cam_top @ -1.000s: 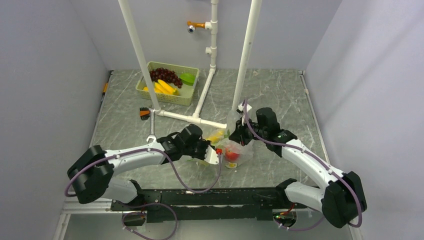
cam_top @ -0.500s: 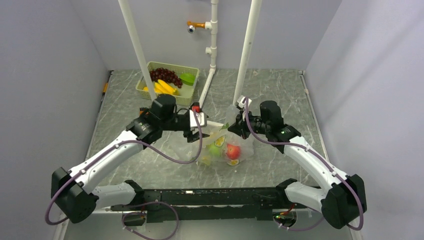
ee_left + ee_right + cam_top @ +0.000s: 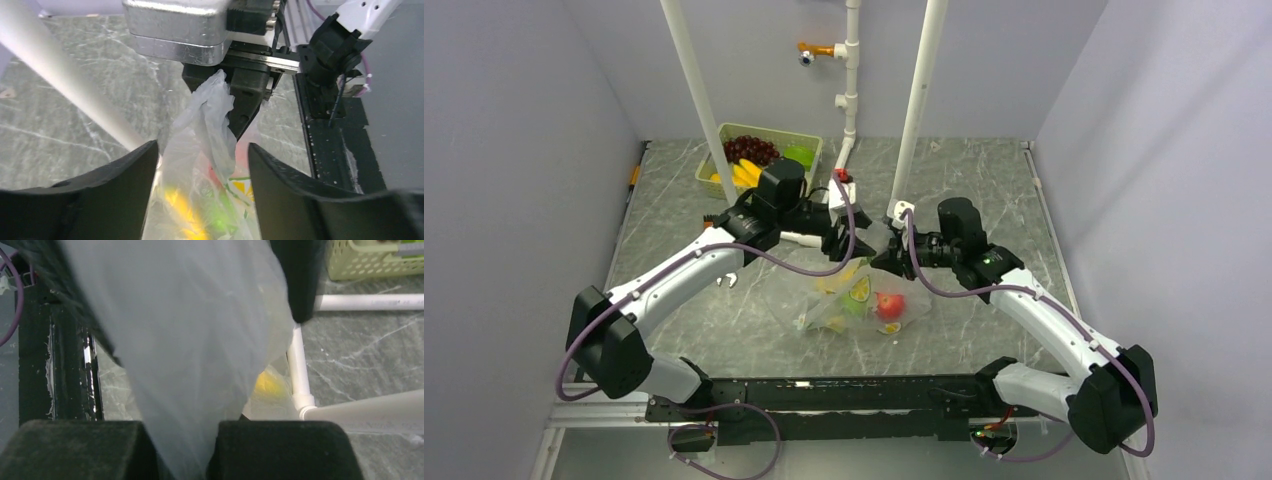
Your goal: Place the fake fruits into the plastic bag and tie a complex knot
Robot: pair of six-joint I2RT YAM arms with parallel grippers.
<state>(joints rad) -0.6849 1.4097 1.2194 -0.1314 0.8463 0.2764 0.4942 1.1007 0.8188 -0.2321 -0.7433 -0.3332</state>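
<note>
1. Since half a second ago the left arm [image 3: 689, 270] has swung in toward the right jaws. Over the last second the left jaws have gone from closed to wide, and the plastic bag [image 3: 849, 305] has spread out from a tighter bundle.
2. That bag's body lies on the tabletop [image 3: 984, 180] below both sets of jaws. Its neck is drawn up into a twisted gather [image 3: 212, 110] that ends in the right jaws. No finished knot shows.
3. Fake fruits [image 3: 887, 304] sit inside the film beneath the jaws: a red one, a green one and something yellow.
4. Only one pinch carries the neck, so if the right jaws ease off, the thin film would likely slip out and the twist would unwind. The left jaws might also close on a single loose layer, or tug sideways, and so pull the gather free or tip the fruits toward the mouth.
5. The right jaws are clamped on the gather, with film filling the narrow gap between the pads. The left jaws stand wide apart around the neck just below that pinch, gripping nothing.
6. Well beyond the left jaws, the basket [image 3: 360, 262] holds grapes [image 3: 749, 148] and bananas [image 3: 744, 172], not yet bagged.
</note>
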